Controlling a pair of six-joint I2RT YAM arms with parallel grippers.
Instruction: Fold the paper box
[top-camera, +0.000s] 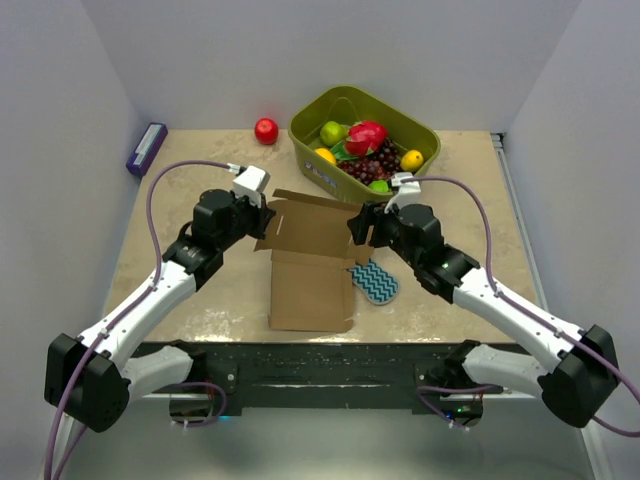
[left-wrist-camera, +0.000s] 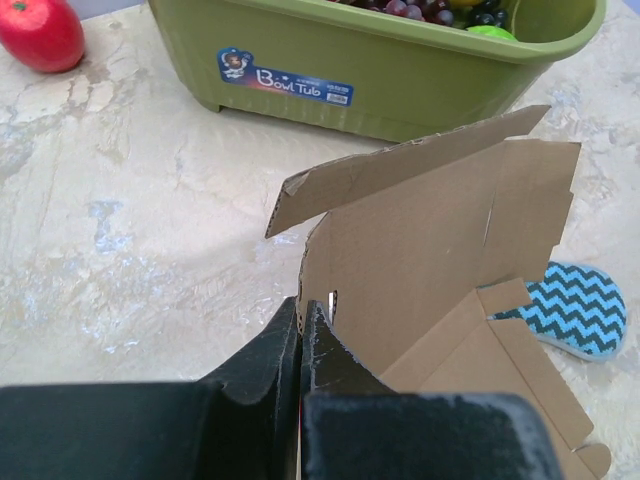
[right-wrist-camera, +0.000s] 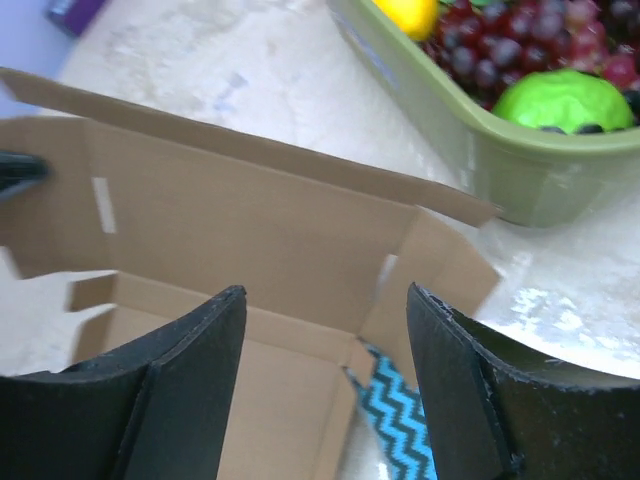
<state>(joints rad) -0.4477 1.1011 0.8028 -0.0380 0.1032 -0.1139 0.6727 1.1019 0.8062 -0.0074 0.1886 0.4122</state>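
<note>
The paper box (top-camera: 310, 262) is a plain brown cardboard blank in the middle of the table, its near panel flat and its far panel raised upright. My left gripper (top-camera: 262, 216) is shut on the left edge of the raised panel; in the left wrist view the fingers (left-wrist-camera: 301, 322) pinch the cardboard (left-wrist-camera: 420, 250). My right gripper (top-camera: 358, 226) is open at the box's right side, its fingers (right-wrist-camera: 205, 340) spread above the panel (right-wrist-camera: 250, 230) and holding nothing.
A green basket (top-camera: 305, 122) of fruit stands behind the box, close to its raised flap. A teal zigzag sponge (top-camera: 375, 280) lies at the box's right edge. A red apple (top-camera: 266, 131) sits at the back, a purple object (top-camera: 146, 148) at the far left.
</note>
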